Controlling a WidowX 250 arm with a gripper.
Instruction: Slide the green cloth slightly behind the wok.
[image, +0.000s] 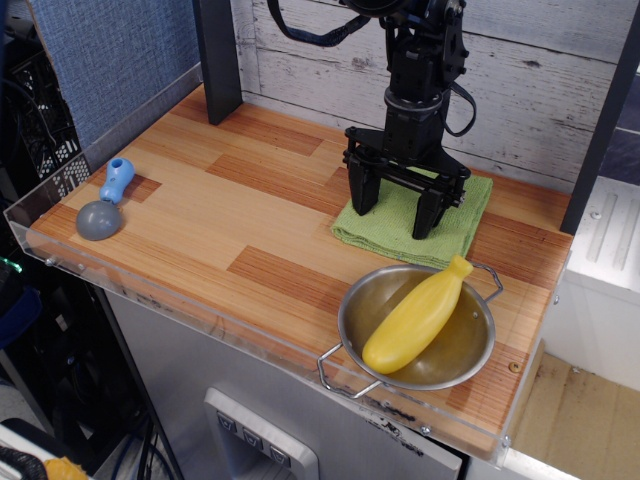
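The gripper covers the middle of the green cloth, so contact under the fingertips cannot be judged. The arm above the fingers is cut by the top edge.

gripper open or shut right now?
Open: the black gripper has its two fingers spread wide apart, tips down over the light green folded cloth.

Robot arm: matte black throughout, with a cylindrical wrist column, looping black cables beside it, and a gripper bearing two blocky, tapering black fingers.
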